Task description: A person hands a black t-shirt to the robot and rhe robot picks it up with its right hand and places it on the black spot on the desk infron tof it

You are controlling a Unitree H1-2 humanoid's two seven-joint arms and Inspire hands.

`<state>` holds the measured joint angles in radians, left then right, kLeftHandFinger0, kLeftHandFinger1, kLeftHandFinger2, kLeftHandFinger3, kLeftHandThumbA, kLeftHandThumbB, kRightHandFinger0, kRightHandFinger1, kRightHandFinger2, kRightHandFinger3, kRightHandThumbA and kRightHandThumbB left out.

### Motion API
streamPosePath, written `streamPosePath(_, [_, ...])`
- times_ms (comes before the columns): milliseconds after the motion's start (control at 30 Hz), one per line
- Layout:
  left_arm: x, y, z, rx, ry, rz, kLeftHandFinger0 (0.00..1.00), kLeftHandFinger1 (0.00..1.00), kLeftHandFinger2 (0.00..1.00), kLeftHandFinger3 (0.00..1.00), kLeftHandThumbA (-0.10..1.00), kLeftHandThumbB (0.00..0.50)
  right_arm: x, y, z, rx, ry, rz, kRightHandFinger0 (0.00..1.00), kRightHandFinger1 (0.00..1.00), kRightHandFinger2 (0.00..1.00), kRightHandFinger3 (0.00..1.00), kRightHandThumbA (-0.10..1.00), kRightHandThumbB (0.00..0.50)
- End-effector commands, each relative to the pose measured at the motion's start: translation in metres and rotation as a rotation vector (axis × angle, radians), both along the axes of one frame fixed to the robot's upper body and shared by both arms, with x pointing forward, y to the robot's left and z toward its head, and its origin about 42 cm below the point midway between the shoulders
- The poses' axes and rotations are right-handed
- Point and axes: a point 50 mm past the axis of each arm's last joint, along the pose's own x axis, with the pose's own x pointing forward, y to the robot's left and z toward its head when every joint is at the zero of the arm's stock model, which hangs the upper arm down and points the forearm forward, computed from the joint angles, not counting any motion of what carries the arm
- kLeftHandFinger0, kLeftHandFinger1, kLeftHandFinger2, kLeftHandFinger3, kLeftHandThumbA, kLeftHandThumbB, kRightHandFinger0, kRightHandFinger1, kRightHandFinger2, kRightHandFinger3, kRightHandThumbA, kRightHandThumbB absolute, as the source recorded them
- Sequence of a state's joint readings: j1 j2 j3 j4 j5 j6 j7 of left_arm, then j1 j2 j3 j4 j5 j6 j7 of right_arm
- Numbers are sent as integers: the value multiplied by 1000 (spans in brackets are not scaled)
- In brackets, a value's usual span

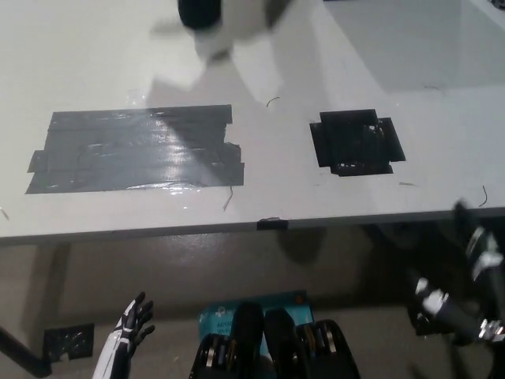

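White worktop [316, 47]: it fills the upper part of your head view, its front edge running across just below the middle; no black t-shirt lies anywhere on it.
Grey tape patch [134, 150]: the bigger marking, on the left half of the worktop. It is shiny and grey, so don't mistake it for the target.
Black spot [357, 142]: the smaller dark square on the right half, near the front edge and well apart from the grey patch. It is bare.
Blurred shape at top [217, 24]: a smeared dark and white form at the far edge, probably the person coming in. You cannot tell whether it carries the shirt, so treat the handover as not yet begun.
Right hand [465, 304]: your black arm sits low at the lower right, below the worktop edge. It holds nothing you can see, but whether the fingers are spread or curled cannot be told from this picture.
Left hand [136, 320]: white, resting low at the lower left, fingers apart, released and empty.
Risks: raising the right hand from under the edge could knock the worktop; closing too early on soft cloth may catch only a fold, letting the shirt slide off; a loose drape could land partly off the black spot.
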<state>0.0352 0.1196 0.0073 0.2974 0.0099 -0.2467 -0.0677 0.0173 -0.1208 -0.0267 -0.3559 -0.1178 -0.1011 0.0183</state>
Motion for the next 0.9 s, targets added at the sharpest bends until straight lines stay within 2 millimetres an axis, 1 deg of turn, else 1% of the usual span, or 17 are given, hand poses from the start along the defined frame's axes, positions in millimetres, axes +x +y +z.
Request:
streamPosePath(0, [9, 2, 10, -4, -75, -23, 978, 1000, 1000, 1000, 1000, 498, 21, -5, 97, -95, -262, -76, 1000, 1000, 1000, 1000, 783, 257])
streamPosePath(33, [9, 2, 10, -1, -75, -22, 981, 1000, 1000, 1000, 1000, 499, 27, -5, 101, -94, -266, -71, 1000, 1000, 1000, 1000, 796, 254])
streamPosePath(67, [9, 3, 9, 5, -75, -20, 980, 1000, 1000, 1000, 1000, 500, 41, -4, 110, -83, -266, -56, 1000, 1000, 1000, 1000, 812, 265])
streamPosePath(133, [6, 2, 8, 2, -75, -15, 972, 1000, 1000, 1000, 1000, 500, 58, -1, 117, -49, -231, -40, 1000, 1000, 1000, 1000, 859, 319])
streamPosePath(167, [5, 1, 7, 1, -75, -15, 969, 1000, 1000, 1000, 1000, 495, 66, 1, 120, -35, -208, -32, 1000, 1000, 1000, 1000, 890, 328])
streamPosePath(200, [6, 1, 7, 0, -73, -15, 968, 1000, 1000, 1000, 1000, 494, 76, 3, 122, -29, -183, -16, 1000, 1000, 1000, 1000, 921, 325])
streamPosePath(267, [7, 1, 8, 0, -75, -14, 967, 1000, 1000, 1000, 1000, 492, 82, 4, 124, -37, -173, -9, 1000, 1000, 1000, 1000, 969, 317])
streamPosePath(300, [9, 2, 9, -1, -78, -14, 968, 1000, 1000, 1000, 1000, 496, 95, 8, 128, -41, -166, 8, 1000, 1000, 1000, 1000, 953, 308])
streamPosePath(333, [10, 2, 10, -4, -81, -13, 968, 1000, 1000, 1000, 1000, 500, 106, 11, 131, -26, -145, 28, 1000, 1000, 1000, 1000, 927, 322])
streamPosePath(400, [12, 3, 12, -5, -83, -10, 962, 1000, 1000, 1000, 1000, 500, 132, 21, 140, -14, -104, 42, 1000, 1000, 1000, 1000, 932, 378])
streamPosePath(467, [14, 3, 13, -6, -84, -12, 956, 1000, 1000, 1000, 1000, 500, 146, 26, 146, -10, -91, 53, 1000, 1000, 1000, 1000, 934, 393])
streamPosePath(567, [19, 4, 15, 2, -91, -18, 961, 1000, 1000, 1000, 1000, 486, 174, 36, 158, -7, -48, 78, 1000, 1000, 1000, 1000, 977, 445])
streamPosePath(600, [19, 4, 15, 6, -93, -18, 962, 1000, 1000, 1000, 1000, 487, 180, 38, 161, -2, -32, 83, 1000, 1000, 1000, 1000, 980, 450])
streamPosePath(667, [18, 5, 14, 6, -93, -19, 965, 1000, 1000, 1000, 1000, 493, 196, 45, 166, 42, 4, 107, 1000, 1000, 1000, 1000, 965, 490])
streamPosePath(767, [19, 5, 14, 12, -98, -21, 971, 1000, 1000, 1000, 1000, 481, 222, 56, 177, 113, 65, 153, 1000, 1000, 1000, 1000, 944, 483])
streamPosePath(800, [19, 5, 14, 12, -98, -21, 970, 1000, 1000, 1000, 1000, 481, 225, 57, 178, 119, 73, 160, 1000, 1000, 1000, 1000, 938, 473])
streamPosePath(867, [20, 4, 14, 10, -100, -26, 970, 1000, 1000, 1000, 1000, 486, 243, 64, 187, 53, 80, 128, 1000, 1000, 1000, 1000, 958, 453])
